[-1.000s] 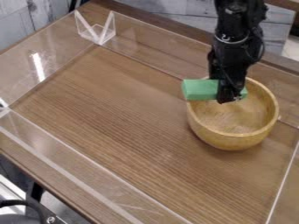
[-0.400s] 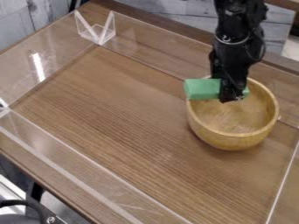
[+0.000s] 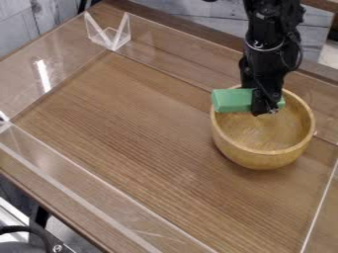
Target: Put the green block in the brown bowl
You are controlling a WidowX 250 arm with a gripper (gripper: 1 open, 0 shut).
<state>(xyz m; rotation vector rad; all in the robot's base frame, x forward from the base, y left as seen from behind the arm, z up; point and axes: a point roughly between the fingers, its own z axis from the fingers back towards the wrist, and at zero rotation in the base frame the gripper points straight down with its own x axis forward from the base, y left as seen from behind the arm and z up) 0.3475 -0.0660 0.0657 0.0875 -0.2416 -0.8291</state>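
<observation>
Work surface: a wooden tabletop (image 3: 132,128) with straight grain running diagonally, mid-brown, evenly lit. Clear plastic walls (image 3: 59,54) border the surface on the visible sides and carry pale reflections. A small transparent V-shaped stand (image 3: 109,32) sits at the far left corner. Beyond the barrier the surroundings are blurred, grey and indistinct.

Robot arm (image 3: 275,35) all black. Comes in from top edge of picture. Built from chunky blocks stacked one over another, with bumpy, uneven sides. Some shiny spots on upper part. Dark cables or small fittings seem to run down side; too small to tell more. Bottom end narrows into black claw (image 3: 266,102) with short dark fingers. No coloured marks or letters readable.
</observation>
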